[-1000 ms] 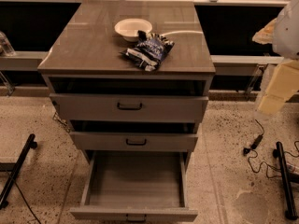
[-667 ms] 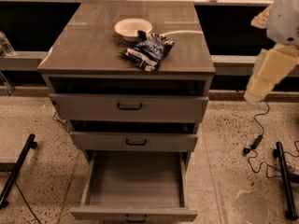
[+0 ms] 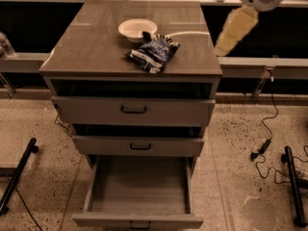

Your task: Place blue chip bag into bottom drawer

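Well, pincer [image 3: 235,32] hangs upper right; bowl [image 3: 134,29] sits beside blue chip bag [image 3: 154,53].

The blue chip bag [image 3: 154,53] is a small, crumpled dark blue foil packet with white markings. It lies on the bench [image 3: 86,52], right of centre in the upper half of the frame. The bottom drawer [image 3: 139,186], lowest of three grey drawers, stands pulled out at lower centre, grey floor exposed. The claw [image 3: 236,30] hangs at upper right, apart from the bag.
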Available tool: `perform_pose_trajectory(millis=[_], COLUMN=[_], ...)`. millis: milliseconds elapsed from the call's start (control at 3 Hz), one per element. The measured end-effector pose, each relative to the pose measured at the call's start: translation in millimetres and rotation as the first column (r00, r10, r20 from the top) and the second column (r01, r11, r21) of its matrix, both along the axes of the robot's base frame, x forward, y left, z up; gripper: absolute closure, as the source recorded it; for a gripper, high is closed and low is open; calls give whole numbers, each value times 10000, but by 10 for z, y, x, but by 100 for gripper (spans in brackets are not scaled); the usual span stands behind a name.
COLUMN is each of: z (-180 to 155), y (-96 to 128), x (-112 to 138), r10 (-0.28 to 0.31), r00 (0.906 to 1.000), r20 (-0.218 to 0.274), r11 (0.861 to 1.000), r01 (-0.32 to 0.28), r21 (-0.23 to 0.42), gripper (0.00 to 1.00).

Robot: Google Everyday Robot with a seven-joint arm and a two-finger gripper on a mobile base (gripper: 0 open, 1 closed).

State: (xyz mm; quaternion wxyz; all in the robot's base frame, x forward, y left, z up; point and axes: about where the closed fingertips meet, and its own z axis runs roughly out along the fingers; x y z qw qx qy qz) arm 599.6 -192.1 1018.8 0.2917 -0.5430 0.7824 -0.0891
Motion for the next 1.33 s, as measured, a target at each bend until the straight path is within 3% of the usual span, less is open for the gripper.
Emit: perform_pose_trajectory(millis=[333,667,1000,1333], z=[-409,-410,-450,-522], y=[440,441,671,1159], x=[521,522,680,935], r10=[338,338,922,1366], r00=[9975,9975,9953,9900], r20=[-622,-623,-298,345], r11=[9972,9972,9897,9730], r01=[-294,-295,-883,-1406], r21=[694,693,1129,1828], gripper=[0,0,0,0])
